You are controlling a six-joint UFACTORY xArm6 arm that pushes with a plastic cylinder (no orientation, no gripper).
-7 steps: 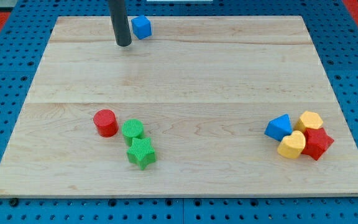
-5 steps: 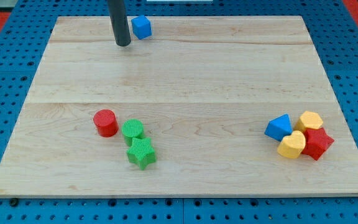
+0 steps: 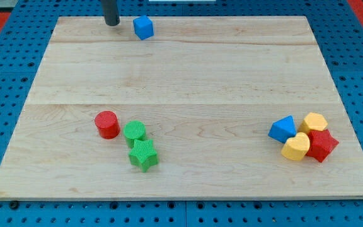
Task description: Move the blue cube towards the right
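Moved up-left: my tip [image 3: 111,23] | left of blue cube [image 3: 143,28], apart

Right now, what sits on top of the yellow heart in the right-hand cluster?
Nothing sits on the yellow heart. It lies flat on the board, packed among the blue block, yellow block and red star. Whether they actually touch is hard to tell.

Pale striped wooden board [image 3: 188,75] on blue pegboard [image 3: 358,88], with a blue cube [image 3: 143,28], red cylinder [image 3: 107,124], green cylinder [image 3: 134,132], green star [image 3: 144,155], blue wedge [image 3: 282,129], two yellow blocks [image 3: 314,122] and a red star [image 3: 322,145].
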